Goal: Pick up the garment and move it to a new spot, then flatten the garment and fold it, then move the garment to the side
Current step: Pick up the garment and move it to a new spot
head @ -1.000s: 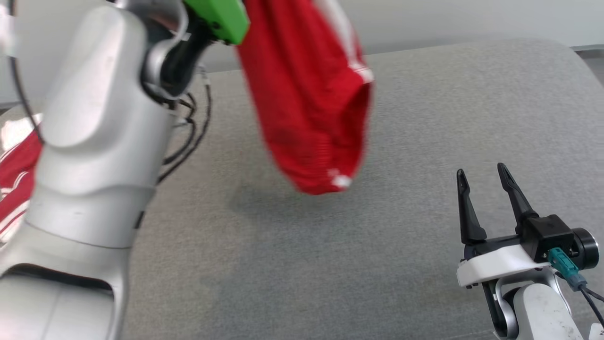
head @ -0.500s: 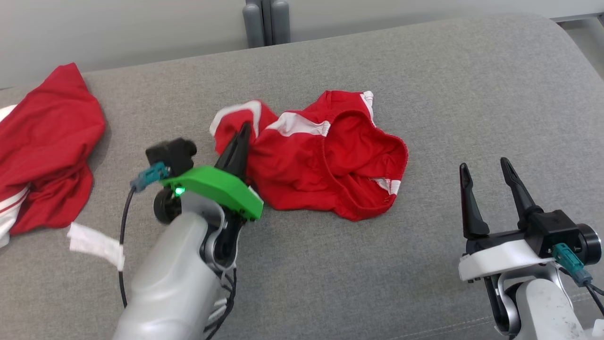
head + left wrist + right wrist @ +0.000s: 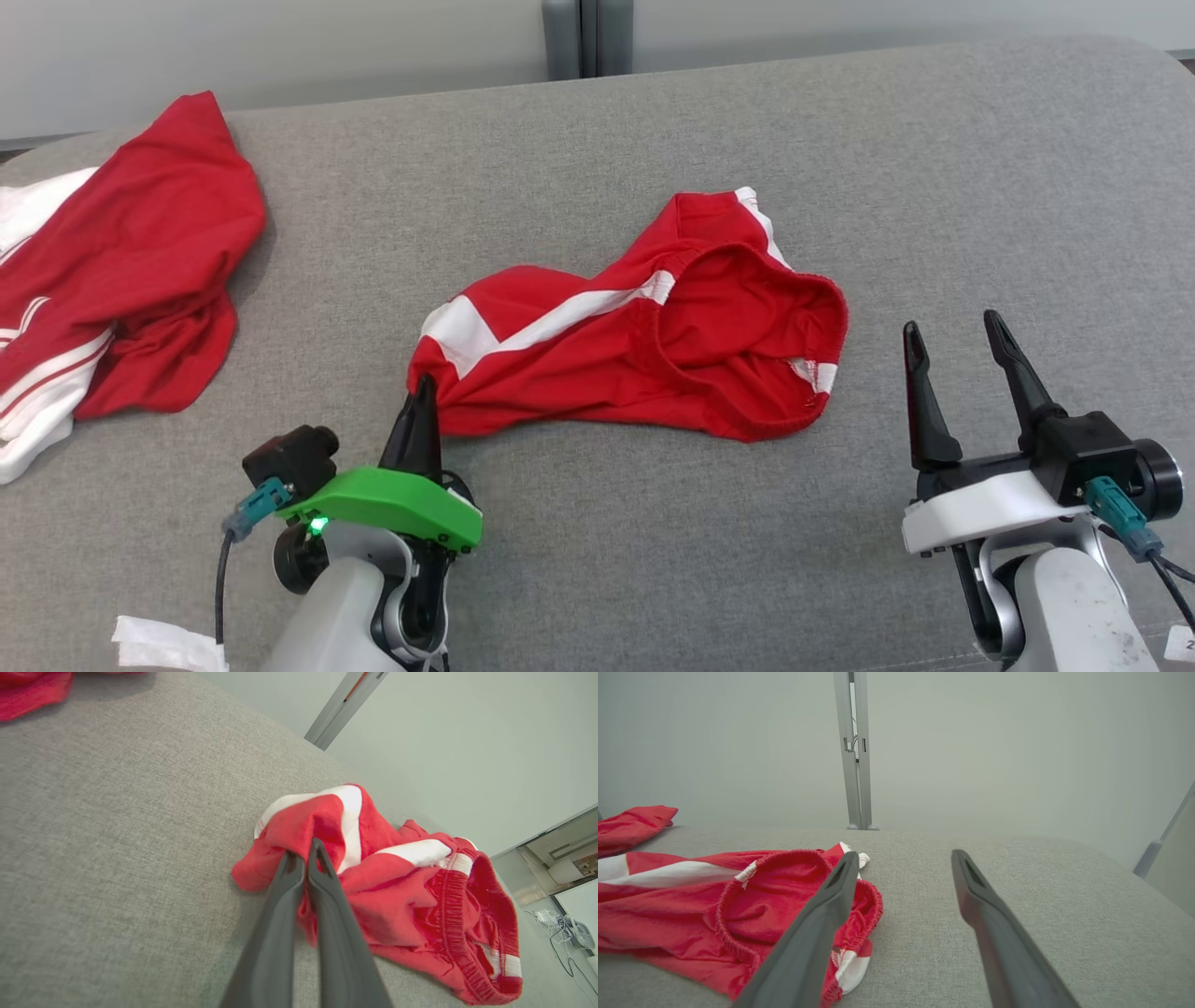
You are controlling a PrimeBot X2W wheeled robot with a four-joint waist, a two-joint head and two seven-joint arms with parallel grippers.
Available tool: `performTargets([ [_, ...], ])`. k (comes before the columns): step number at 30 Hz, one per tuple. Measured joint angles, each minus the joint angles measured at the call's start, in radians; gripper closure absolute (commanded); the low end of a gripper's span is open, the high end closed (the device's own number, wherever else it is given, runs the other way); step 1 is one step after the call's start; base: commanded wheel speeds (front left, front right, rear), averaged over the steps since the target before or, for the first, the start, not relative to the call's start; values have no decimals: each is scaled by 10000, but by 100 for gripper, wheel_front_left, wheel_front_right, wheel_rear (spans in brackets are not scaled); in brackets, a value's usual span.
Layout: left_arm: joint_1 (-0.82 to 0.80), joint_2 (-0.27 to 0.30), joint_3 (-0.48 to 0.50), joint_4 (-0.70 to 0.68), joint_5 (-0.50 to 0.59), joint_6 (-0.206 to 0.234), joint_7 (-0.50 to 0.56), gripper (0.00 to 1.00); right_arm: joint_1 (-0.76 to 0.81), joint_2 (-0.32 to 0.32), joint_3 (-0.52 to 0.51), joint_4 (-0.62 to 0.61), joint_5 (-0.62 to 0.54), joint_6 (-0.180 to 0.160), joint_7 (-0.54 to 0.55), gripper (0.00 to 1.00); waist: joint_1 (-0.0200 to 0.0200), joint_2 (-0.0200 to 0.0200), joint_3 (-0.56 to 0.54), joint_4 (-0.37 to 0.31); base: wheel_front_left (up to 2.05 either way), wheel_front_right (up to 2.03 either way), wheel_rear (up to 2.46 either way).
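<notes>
The garment (image 3: 635, 364) is a pair of red shorts with white stripes, lying crumpled on the grey padded surface (image 3: 934, 187) at the centre, with its elastic waist opening towards the right. My left gripper (image 3: 425, 385) is shut on the garment's near-left corner. In the left wrist view the left gripper (image 3: 303, 851) pinches red cloth of the garment (image 3: 397, 891). My right gripper (image 3: 950, 325) stands open at the lower right, just right of the waistband, touching nothing. The right wrist view shows the right gripper (image 3: 905, 855) with the garment (image 3: 691, 905) to its left.
A second red and white garment (image 3: 121, 271) lies heaped at the far left. A white tag (image 3: 168, 644) lies at the near-left edge. A grey post (image 3: 586, 37) rises behind the surface. Bare padding stretches right of and behind the shorts.
A second ago the garment hung in the air from my raised left gripper. It now lies on the surface, and the left gripper has drawn its corner towards the near edge. The right arm stayed put.
</notes>
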Motion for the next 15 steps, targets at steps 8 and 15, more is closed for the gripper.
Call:
performTargets([
  [8, 249, -6, -159, -723, 631, 190, 0, 0, -9, -2, 127, 159, 25, 0, 0, 0, 0, 0, -248, 119, 0, 0, 0],
  [15, 403, -2, 660, -1760, 2297, 234, -2, 0, -5, -2, 134, 230, 58, 0, 0, 0, 0, 0, -635, 200, 0, 0, 0],
])
